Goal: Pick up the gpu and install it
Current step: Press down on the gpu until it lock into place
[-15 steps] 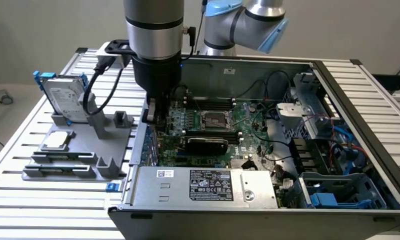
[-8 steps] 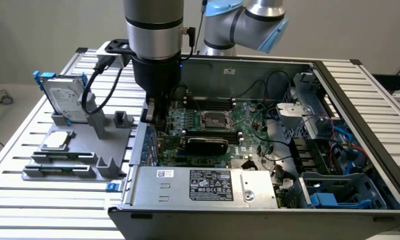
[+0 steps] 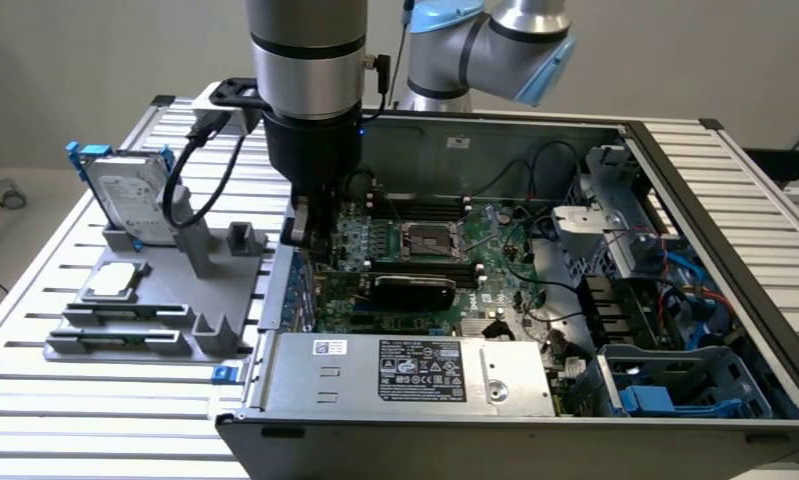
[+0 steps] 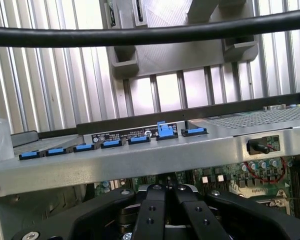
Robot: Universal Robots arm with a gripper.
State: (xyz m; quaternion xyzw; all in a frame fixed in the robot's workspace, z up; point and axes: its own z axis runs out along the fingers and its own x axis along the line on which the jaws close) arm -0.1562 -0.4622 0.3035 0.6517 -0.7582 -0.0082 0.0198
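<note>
Green circuit board fills the floor of the open computer case (image 3: 719,180), and on it we see the gpu (image 3: 413,290) — its black rounded shroud lying low on the motherboard (image 3: 493,235), just below the processor socket (image 3: 433,240) in the exterior view, apparently already in its slot. Our gripper (image 3: 306,240) hangs inside the case at its rear wall, toward the exterior view's left of the card and apart from it. In the wrist view the gripper (image 4: 166,192) has its fingers (image 4: 152,210) pressed together with nothing between them, looking over the row of blue slot clips (image 4: 110,145) on the case's rear edge. We judge the work to be at the seating stage: any press should go straight down, evenly along the card's top edge, clear of the black cables (image 3: 539,170) nearby. On the tabletop (image 3: 52,400), the grey fixture (image 3: 146,320) holds the hard drive (image 3: 130,200) and a small silver chip (image 3: 116,282), untouched.
</note>
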